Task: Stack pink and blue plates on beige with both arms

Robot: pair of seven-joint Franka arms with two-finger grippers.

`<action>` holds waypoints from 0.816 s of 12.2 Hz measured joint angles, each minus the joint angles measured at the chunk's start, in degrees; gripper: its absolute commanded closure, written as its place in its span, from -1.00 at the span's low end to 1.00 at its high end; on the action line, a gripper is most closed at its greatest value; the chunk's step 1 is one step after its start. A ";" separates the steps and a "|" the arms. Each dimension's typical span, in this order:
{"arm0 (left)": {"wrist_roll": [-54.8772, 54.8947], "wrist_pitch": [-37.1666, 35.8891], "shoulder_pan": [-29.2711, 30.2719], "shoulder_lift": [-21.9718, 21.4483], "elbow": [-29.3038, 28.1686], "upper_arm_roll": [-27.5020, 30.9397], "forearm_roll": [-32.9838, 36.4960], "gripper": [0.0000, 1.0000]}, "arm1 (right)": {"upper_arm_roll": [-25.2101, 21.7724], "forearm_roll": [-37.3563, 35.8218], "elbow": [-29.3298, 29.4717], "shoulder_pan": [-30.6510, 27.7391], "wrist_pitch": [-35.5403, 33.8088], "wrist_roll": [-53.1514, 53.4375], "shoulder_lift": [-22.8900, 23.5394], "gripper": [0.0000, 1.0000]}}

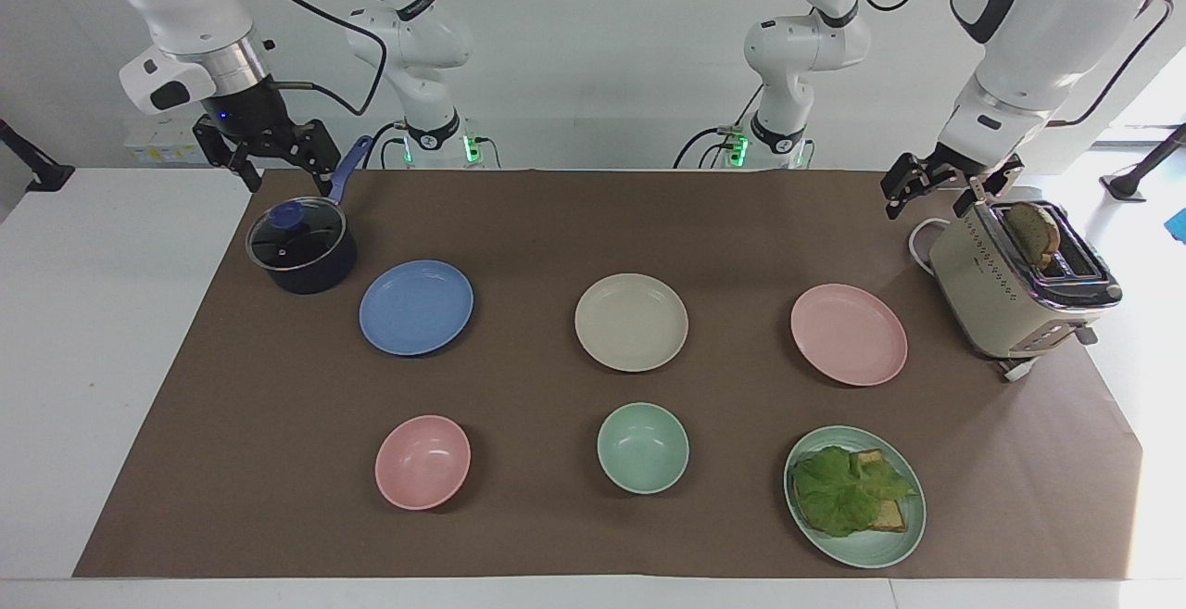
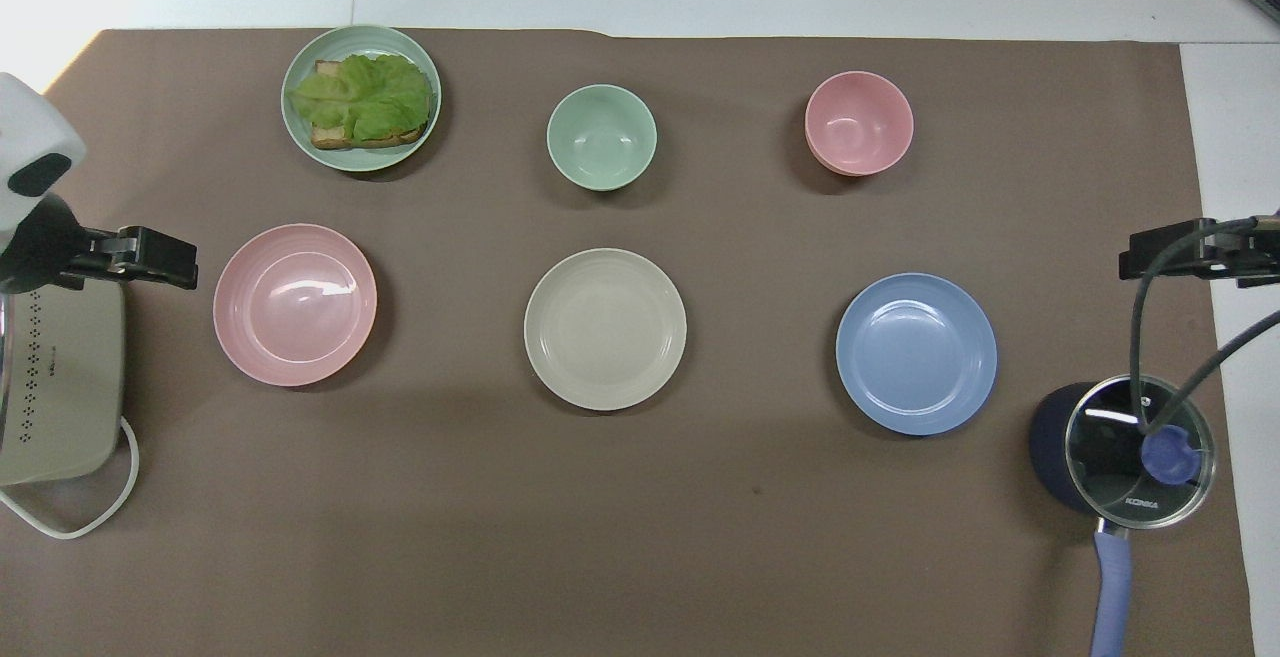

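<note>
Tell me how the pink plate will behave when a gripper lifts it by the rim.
The pink plate looks rigid, so it should keep its shape. It is shallow and thin, so probably light. Its smooth, glinting surface and low rim may let it slip or tilt when pinched at one edge.

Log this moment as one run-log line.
left gripper: open, over toaster | right gripper: open, over saucepan | pale pink plate, medium blue plate, cream-beige plate: unstacked
</note>
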 measured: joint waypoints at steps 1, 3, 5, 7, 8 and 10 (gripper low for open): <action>0.00 3.55 0.44 0.42 -3.51 0.02 0.00 -1.00 | 0.00 0.00 0.00 0.00 0.00 0.00 0.00 -1.00; 0.00 10.24 1.44 2.08 -9.39 0.16 0.01 -1.00 | 0.00 0.00 0.00 0.00 0.00 0.00 0.00 -1.00; 0.00 17.72 2.65 5.49 -13.78 0.27 0.01 -1.00 | 0.00 0.00 0.00 0.00 0.00 0.00 0.00 -1.00; 0.03 21.91 4.37 9.65 -14.94 0.31 0.01 -1.00 | 0.00 0.00 0.00 0.00 0.00 0.00 0.00 -1.00; 0.02 22.99 5.06 11.25 -15.00 0.31 0.01 -1.00 | 0.00 0.00 0.00 0.00 0.00 0.00 0.00 -1.00; 0.00 24.61 6.58 13.84 -15.27 0.33 0.01 -1.00 | -0.01 0.00 0.00 -0.01 0.00 0.00 0.00 -1.00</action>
